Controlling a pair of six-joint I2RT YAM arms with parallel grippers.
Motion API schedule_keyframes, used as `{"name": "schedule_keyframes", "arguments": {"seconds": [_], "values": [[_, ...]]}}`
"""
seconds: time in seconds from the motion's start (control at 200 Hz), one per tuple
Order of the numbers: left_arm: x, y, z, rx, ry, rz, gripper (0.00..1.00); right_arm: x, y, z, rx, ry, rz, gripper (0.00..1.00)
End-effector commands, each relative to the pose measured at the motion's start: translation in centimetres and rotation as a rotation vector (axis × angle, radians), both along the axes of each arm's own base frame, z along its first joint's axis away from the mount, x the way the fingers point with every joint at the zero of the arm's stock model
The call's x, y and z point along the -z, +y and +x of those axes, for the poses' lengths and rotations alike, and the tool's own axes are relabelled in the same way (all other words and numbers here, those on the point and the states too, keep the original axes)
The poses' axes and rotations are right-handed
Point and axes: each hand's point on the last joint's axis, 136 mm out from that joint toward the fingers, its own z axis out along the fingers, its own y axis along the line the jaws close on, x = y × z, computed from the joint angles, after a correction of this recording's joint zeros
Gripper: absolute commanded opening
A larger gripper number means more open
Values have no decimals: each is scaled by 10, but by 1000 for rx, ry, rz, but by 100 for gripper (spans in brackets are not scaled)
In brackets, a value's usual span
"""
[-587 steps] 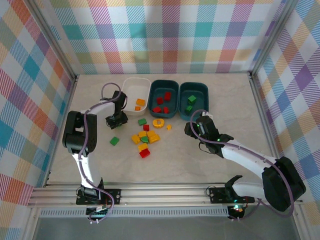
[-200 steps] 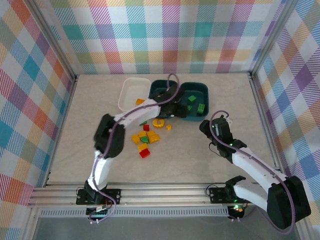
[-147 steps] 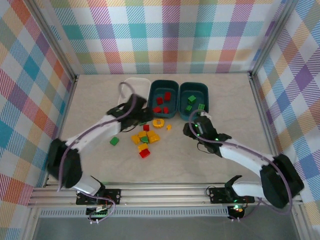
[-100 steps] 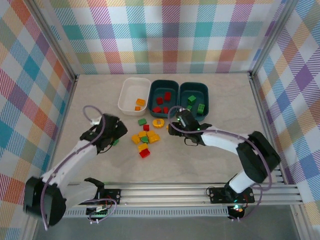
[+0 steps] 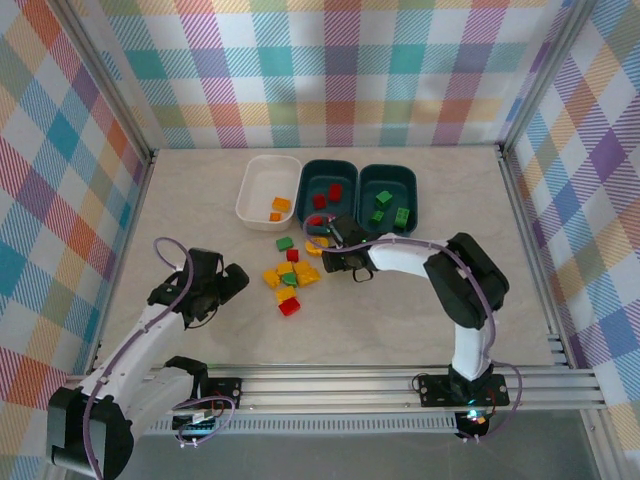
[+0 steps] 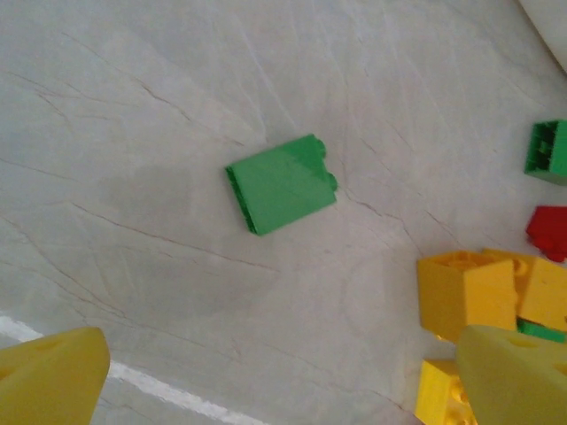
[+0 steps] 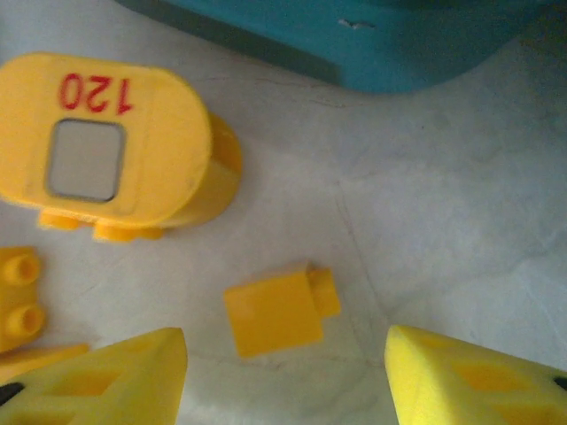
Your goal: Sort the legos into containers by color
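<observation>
My left gripper (image 6: 283,394) hangs open over a lone green brick (image 6: 282,183) on the table; its yellow fingertips (image 6: 49,376) stand far apart and touch nothing. My right gripper (image 7: 288,381) is open astride a small yellow brick (image 7: 279,308), and its fingertips (image 7: 478,381) stay clear of the brick. A yellow ring marked 120 (image 7: 115,150) lies just beyond. The mixed pile of legos (image 5: 290,275) sits between the arms. At the back stand the white tray (image 5: 262,205) with orange bricks, a teal tray (image 5: 345,190) with red ones and a teal tray (image 5: 410,195) with green ones.
Yellow bricks (image 6: 467,292), a red one (image 6: 549,232) and a green one (image 6: 549,150) lie right of the left gripper. The teal tray's wall (image 7: 372,35) is close ahead of the right gripper. Frame rails (image 5: 320,385) line the near edge.
The left arm has swung back from the trays to the near left, over the green brick, and opened wide. The right gripper has moved left over the small yellow brick, its jaws narrowing.
</observation>
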Motion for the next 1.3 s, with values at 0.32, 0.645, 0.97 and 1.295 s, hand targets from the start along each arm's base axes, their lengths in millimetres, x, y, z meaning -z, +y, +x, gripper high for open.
{"name": "schedule_keyframes", "arguments": {"seconds": [0.32, 0.645, 0.97, 1.295], "values": [[-10, 0, -15, 61, -35, -9, 100, 2, 4, 16, -46, -36, -90, 31], [-4, -10, -12, 50, -41, -80, 100, -85, 24, -9, -76, -137, 72, 26], [-1, -11, -12, 70, 7, -68, 100, -109, 113, 55, -166, -162, 169, 26], [0, -11, -19, 70, 29, -68, 100, -97, 160, 99, -176, -123, 160, 29]]}}
